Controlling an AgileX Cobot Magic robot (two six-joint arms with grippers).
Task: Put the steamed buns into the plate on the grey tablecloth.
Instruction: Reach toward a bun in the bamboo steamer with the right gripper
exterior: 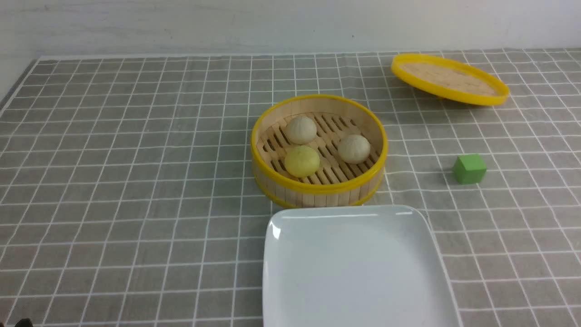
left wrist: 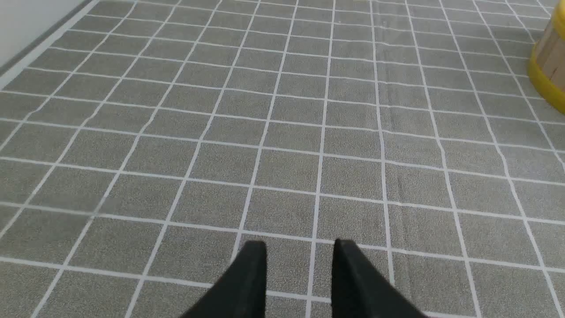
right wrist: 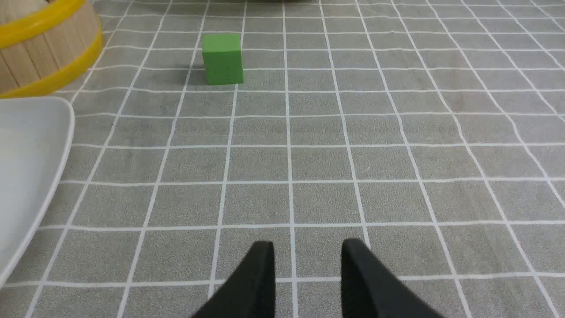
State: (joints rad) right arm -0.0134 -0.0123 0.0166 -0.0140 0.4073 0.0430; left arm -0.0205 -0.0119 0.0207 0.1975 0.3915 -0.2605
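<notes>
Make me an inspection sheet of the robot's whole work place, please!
Surface: grey tablecloth with a white grid
Steamed buns: two off-white and one yellow, all in the bamboo steamer
Plate: white, square, empty, nearer than the steamer
Clutter: green cube right of the steamer; yellow-rimmed lid behind the cube, tilted
Left gripper: open, nothing between its fingers
Right gripper: open, nothing between its fingers
Cables: nothing seen
Surroundings: pale wall behind the cloth

Three buns (exterior: 302,161) in yellow-rimmed steamer (exterior: 320,190), white plate (exterior: 358,268), green cube (exterior: 470,169), tilted lid (exterior: 449,79)
</notes>
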